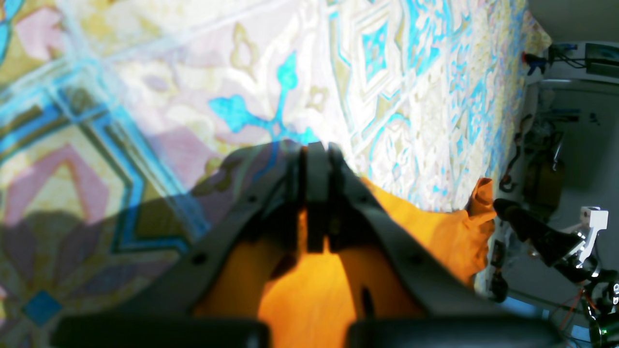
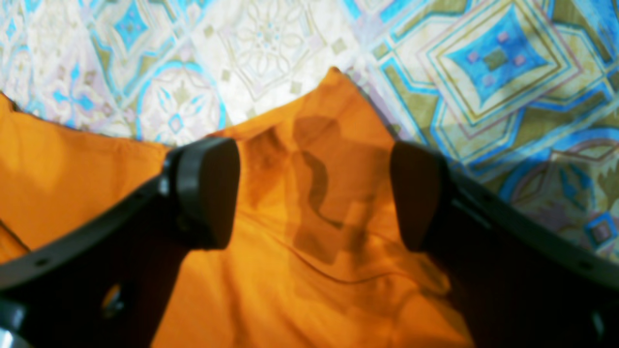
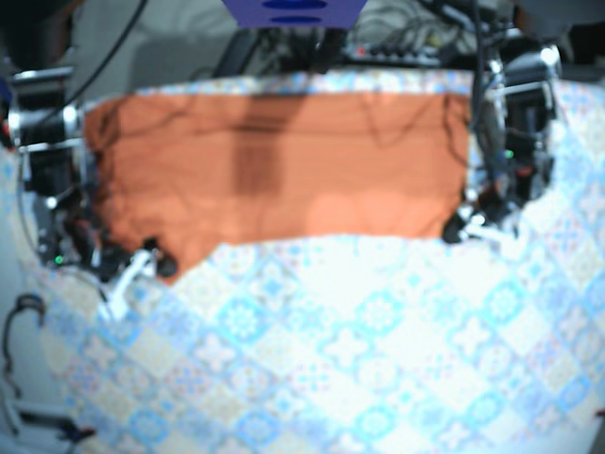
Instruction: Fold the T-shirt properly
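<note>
Both at T-shirt (image 3: 284, 161): L end effector (image 1: 316, 154) pinching edge; R end effector (image 2: 314, 193) spread (above corner).

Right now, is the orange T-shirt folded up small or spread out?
Spread out. The T-shirt lies as one wide orange band across the far side of the table. Whether it is doubled over, cannot tell.
</note>
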